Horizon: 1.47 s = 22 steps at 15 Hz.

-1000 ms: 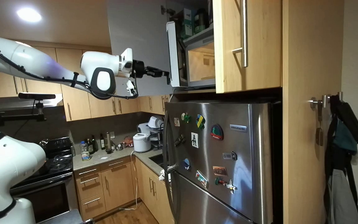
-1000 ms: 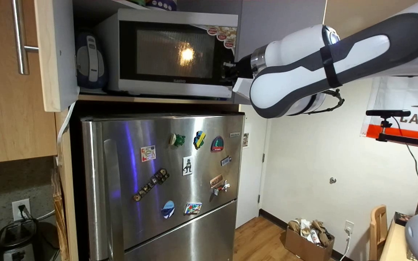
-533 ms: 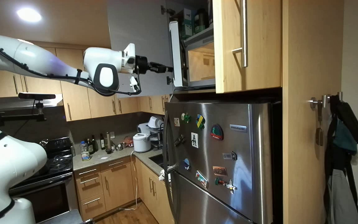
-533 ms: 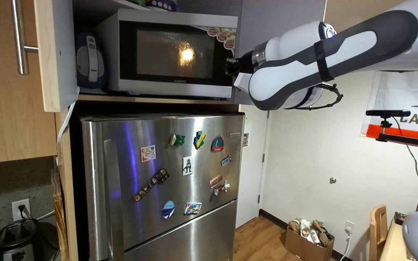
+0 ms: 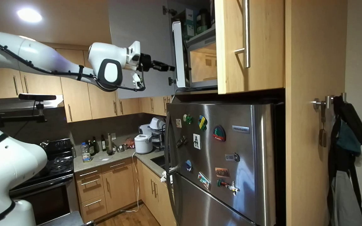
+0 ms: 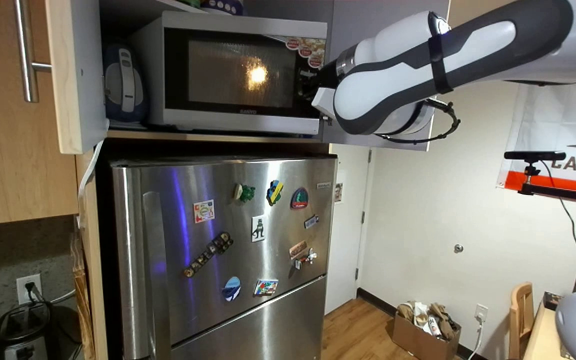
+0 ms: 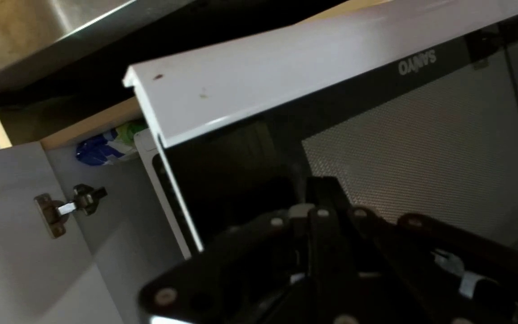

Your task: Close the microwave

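In both exterior views you find the microwave (image 6: 238,72) on a shelf (image 6: 208,137) above the stainless refrigerator (image 5: 206,147). An exterior view from the side shows you its door (image 5: 180,56) swung out from the lit cavity (image 5: 203,64); seen from the front, the door seems almost flush and you get its dark window and round red stickers (image 6: 305,51) instead. Your wrist view, upside down, brings in the door's free edge up close, a cabinet hinge (image 7: 72,204) and a blue, white and green item (image 7: 106,146) too blurred to name. You can read SANYO on the door's logo (image 7: 416,63), inverted there and upright from the front, FRIGIDAIRE on the refrigerator's badge (image 5: 240,129), and CALIF, cut off at the side, on a flag (image 6: 558,155). Your gripper (image 5: 172,68) has its fingers (image 7: 324,193) pressed together, tips toward the door's outer face. From the wrist they overlap the dark panel between free edge and mesh window; whether they touch it or stop just beside it, you cannot tell.
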### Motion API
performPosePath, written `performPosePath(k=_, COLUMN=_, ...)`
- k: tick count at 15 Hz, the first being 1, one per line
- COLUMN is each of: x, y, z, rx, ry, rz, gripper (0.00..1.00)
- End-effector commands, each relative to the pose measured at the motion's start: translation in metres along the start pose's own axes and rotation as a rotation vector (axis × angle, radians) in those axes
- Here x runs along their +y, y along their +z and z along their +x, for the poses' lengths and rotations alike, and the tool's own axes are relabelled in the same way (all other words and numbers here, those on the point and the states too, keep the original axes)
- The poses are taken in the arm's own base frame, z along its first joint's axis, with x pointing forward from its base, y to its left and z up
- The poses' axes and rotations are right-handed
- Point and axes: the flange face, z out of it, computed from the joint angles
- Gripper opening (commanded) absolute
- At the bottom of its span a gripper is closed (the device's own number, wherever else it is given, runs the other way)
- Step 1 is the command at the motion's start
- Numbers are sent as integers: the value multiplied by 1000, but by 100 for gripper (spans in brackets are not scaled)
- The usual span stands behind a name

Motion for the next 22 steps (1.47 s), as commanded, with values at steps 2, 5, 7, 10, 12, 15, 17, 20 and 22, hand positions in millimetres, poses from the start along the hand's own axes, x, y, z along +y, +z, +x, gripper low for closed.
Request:
performPosePath(k=2, x=-5, y=-1, z=-3, rx=-8, ry=0, rz=13, gripper=3)
performPosePath(k=5, x=-6, y=-3, z=-6, rx=4, ry=-7, rz=7, gripper=1)
performPosePath(k=7, x=-6, y=0, z=-9, rx=-7, ry=-4, rz=0, gripper=1)
performPosePath(k=10, x=-8, y=8, z=-9, rx=3, ry=-18, rz=-6, gripper=1)
performPosePath(k=12, x=-9, y=14, z=-11, rx=6, ry=-32, rz=-20, gripper=1)
performPosePath(k=15, x=-9, y=25, z=-8, rx=7, ry=-39, rz=-41, gripper=1)
performPosePath(k=17, x=-8, y=31, z=-4, rx=19, ry=-43, rz=-56, gripper=1)
performPosePath(k=20, x=-4, y=42, z=8, rx=42, ry=-42, rz=-82, gripper=1)
performPosePath(k=22, x=1, y=48, z=18, rx=57, ry=-26, rz=-99, gripper=1)
